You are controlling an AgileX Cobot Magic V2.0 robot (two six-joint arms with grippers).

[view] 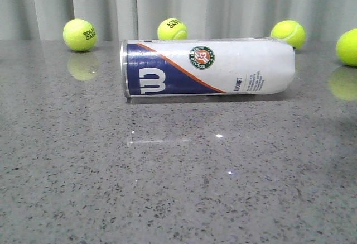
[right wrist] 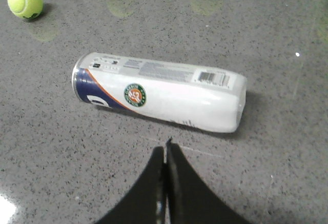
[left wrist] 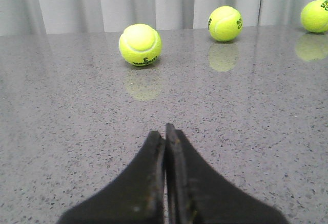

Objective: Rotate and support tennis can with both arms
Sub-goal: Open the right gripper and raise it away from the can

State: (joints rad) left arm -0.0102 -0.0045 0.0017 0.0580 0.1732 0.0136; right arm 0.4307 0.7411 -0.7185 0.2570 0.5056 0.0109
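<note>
The can (view: 209,67) lies on its side on the grey surface (view: 178,188), silver rim to the left; its frosted wall hides any contents. Both tools are pressed together: the right tool (right wrist: 166,144) hovers just short of the can, the left tool (left wrist: 165,130) faces only balls (left wrist: 140,44).

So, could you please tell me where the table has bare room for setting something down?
The wide stretch of table in front of the lying tennis can is bare. It is crowded behind the can, where tennis balls line the curtain.
</note>
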